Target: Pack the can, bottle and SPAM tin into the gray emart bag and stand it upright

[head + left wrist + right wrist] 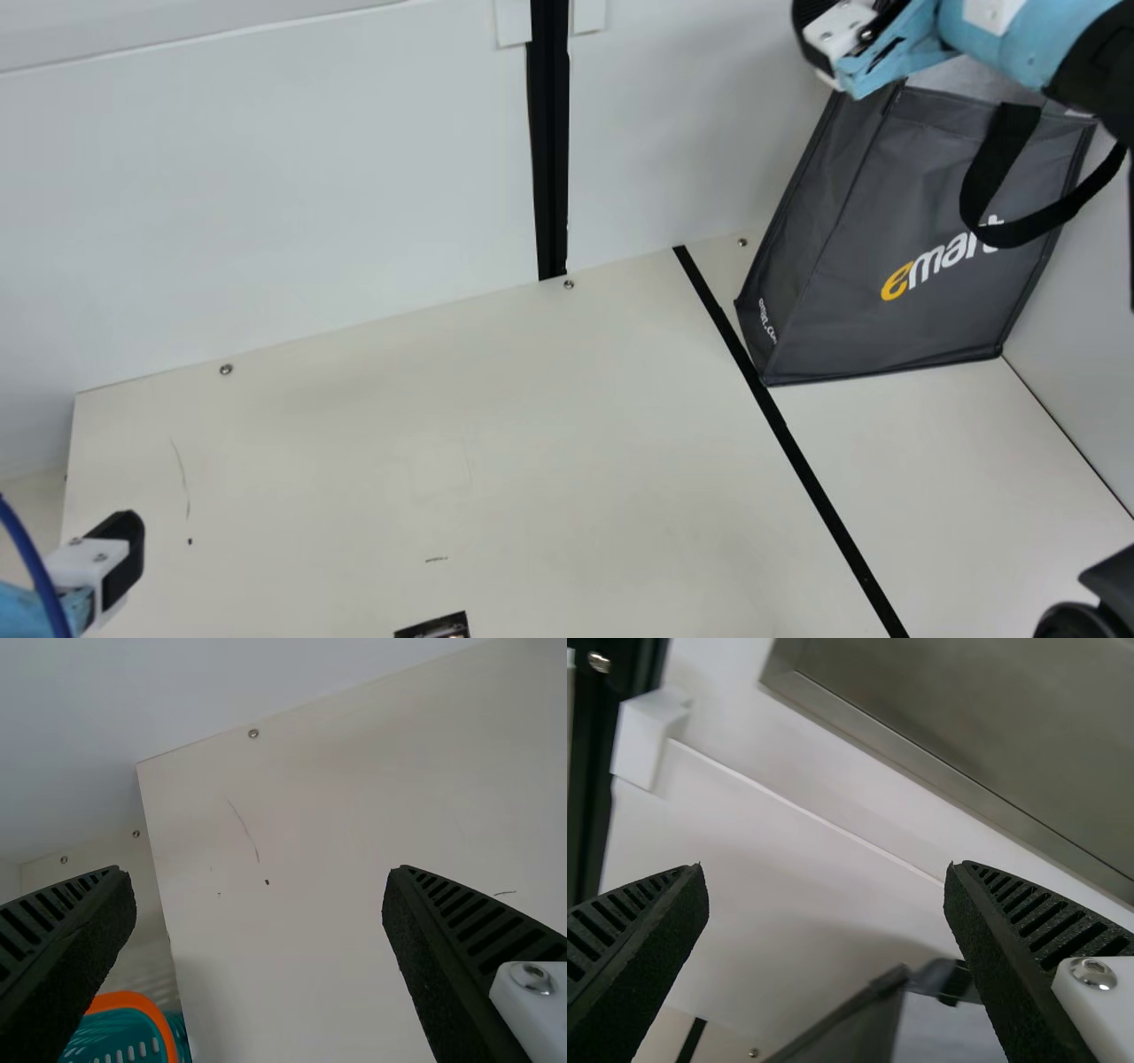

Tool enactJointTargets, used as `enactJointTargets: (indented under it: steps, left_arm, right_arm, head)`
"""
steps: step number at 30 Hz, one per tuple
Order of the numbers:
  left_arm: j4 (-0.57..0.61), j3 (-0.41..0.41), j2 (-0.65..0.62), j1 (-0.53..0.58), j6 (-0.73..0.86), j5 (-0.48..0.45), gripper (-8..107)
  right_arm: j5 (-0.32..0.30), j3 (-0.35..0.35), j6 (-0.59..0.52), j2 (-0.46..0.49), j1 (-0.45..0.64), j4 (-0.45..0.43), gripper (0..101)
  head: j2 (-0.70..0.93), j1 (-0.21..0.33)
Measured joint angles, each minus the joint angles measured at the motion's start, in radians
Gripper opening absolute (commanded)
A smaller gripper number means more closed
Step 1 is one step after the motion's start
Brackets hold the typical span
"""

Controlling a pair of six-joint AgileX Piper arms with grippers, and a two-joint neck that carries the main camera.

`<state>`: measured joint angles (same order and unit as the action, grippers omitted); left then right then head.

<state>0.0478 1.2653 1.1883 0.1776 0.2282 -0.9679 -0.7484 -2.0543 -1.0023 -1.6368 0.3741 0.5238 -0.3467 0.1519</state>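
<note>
The gray emart bag (850,328) stands upright in the back right corner, right of the black tape line, its black strap hanging down the front. My right gripper (819,40) is above the bag's upper left edge, partly cut off by the frame top. In the right wrist view my right gripper (826,935) is open with nothing between its fingers, and the bag's top edge (864,1023) shows beyond them. My left gripper (120,558) is low over the table's left side. The left wrist view has that gripper (261,935) wide open and holding nothing.
Black tape (797,456) runs slantwise along the cream table (532,443). A small dark printed item (436,627) lies at the near edge. A teal basket with an orange rim (133,1000) sits beyond the table's left edge. White walls enclose the back and right side.
</note>
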Motion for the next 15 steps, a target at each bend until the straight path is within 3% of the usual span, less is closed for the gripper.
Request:
enactJointTargets:
  steps: [15]
  left_arm:
    - [0.000, 0.000, 0.000, 0.000, 0.000, 0.000, 90]
  right_arm:
    - [0.003, 0.179, 0.076, 0.081, -0.201, -0.051, 95]
  head:
    - [0.000, 0.000]
